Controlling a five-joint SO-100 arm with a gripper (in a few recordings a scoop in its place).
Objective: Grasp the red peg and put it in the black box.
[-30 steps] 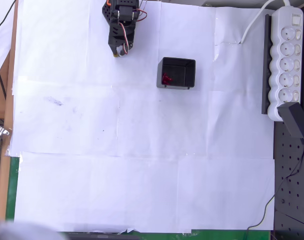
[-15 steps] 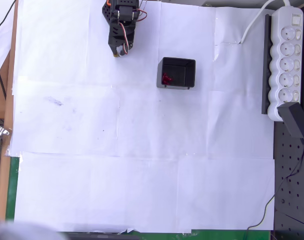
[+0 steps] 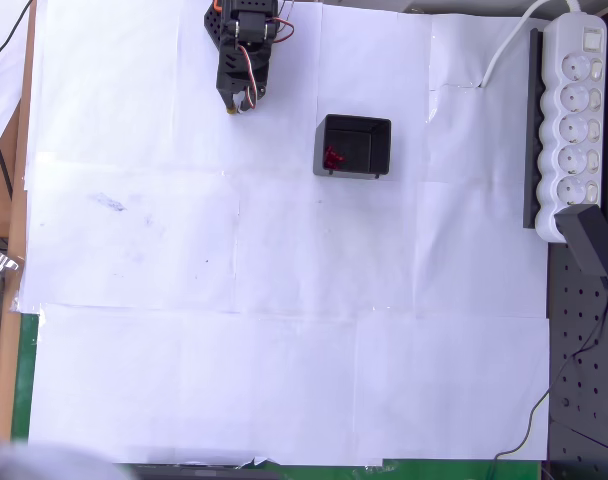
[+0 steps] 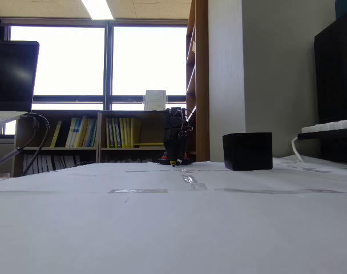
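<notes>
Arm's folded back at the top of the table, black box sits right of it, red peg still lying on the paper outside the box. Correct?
Not quite. In the overhead view the red peg lies inside the black box, by its left wall, not on the paper. The rest holds: the arm is folded at the top, the gripper well clear of the box.

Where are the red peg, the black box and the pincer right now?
red peg (image 3: 332, 158), overhead view, its red body inside the box.
black box (image 3: 382, 146), overhead view, its right wall.
pincer (image 3: 237, 104), overhead view, the tip of the folded arm.
</notes>
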